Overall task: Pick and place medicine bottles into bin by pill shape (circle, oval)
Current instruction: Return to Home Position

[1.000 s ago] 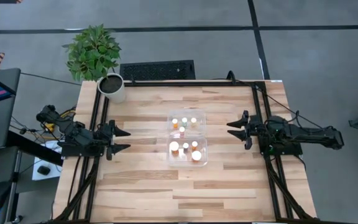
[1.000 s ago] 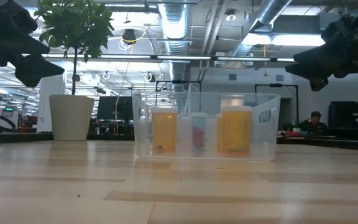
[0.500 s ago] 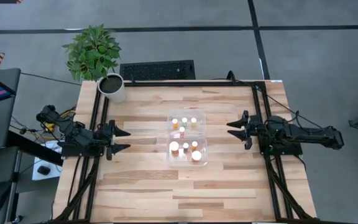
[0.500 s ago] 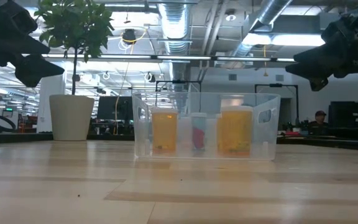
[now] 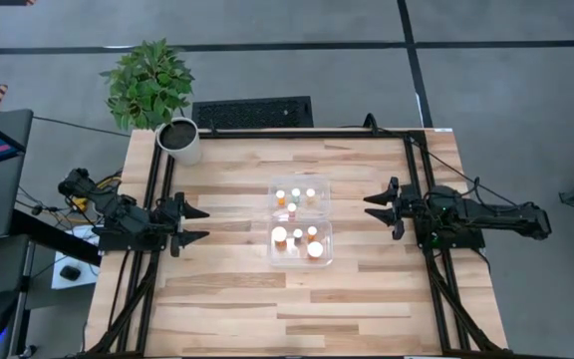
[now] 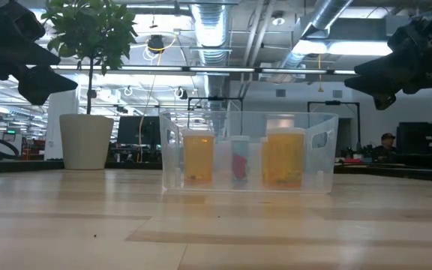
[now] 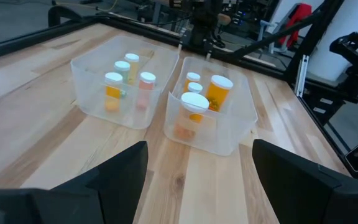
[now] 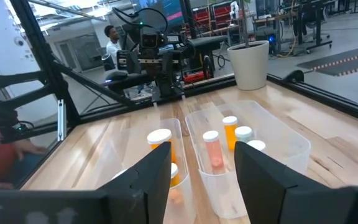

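Observation:
Two clear bins stand at the table's middle. Several amber bottles with white caps stand upright in them: some in the far bin, some in the near one, a large one among them. The bins also show in the low view and the right wrist view. My left gripper is open and empty above the table's left side. My right gripper is open and empty above the right side. Both are clear of the bins.
A white plant pot with a green plant stands at the table's far left corner. Black frame rails run along the table's left, right and far edges. Bare wood lies around the bins. A person shows in the room beyond.

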You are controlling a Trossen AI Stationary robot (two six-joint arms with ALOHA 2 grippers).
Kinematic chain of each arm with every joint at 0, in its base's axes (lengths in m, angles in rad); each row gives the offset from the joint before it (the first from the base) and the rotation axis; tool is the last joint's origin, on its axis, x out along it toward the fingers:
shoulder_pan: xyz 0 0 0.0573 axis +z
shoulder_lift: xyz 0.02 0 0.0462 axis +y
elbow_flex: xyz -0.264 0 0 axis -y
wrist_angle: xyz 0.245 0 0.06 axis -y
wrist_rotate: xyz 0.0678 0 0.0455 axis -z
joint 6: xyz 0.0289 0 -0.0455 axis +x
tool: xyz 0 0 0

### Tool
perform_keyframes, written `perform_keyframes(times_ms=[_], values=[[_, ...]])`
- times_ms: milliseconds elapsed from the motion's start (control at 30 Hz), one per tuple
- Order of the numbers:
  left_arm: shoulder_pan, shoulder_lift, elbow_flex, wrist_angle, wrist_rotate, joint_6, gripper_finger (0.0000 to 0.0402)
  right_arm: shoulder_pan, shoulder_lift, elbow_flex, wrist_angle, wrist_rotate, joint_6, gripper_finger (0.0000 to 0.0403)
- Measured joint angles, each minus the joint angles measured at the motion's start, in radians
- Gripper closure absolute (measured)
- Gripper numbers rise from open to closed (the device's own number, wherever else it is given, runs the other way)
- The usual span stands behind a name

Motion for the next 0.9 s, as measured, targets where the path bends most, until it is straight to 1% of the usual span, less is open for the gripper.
perform_keyframes(times_ms=[233, 600, 900], values=[[0.0, 0.0, 0.0, 0.0, 0.0, 0.0, 0.0119, 0.0, 0.0, 0.0, 0.001, -0.001, 0.0, 0.0222], [0.0, 0.0, 0.0, -0.001, 0.0, 0.0, 0.0119, 0.0, 0.0, 0.0, 0.002, -0.001, 0.0, 0.0216], [0.0, 0.0, 0.0, -0.001, 0.0, 0.0, 0.0119, 0.0, 0.0, 0.0, 0.002, -0.001, 0.0, 0.0222]])
